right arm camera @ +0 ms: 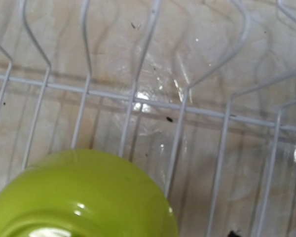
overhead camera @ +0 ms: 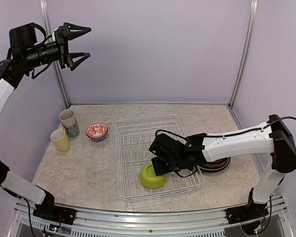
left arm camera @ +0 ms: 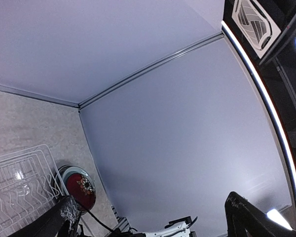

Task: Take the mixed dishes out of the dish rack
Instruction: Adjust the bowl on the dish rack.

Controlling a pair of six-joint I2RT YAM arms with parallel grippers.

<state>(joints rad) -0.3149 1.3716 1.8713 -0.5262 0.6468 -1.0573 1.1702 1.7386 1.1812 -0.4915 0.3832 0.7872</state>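
Note:
The white wire dish rack sits mid-table, and a lime green bowl lies tilted in its near part. My right gripper is down in the rack, right at the bowl's far edge. In the right wrist view the bowl fills the lower left over the rack wires. Only a dark sliver of one finger shows, so its hold is unclear. My left gripper is raised high at the upper left, open and empty. Its fingers frame the wall.
A cream-teal mug, a yellow cup and a red-white patterned bowl stand on the table left of the rack. A stack of plates topped by a red floral plate lies right of the rack, under my right arm.

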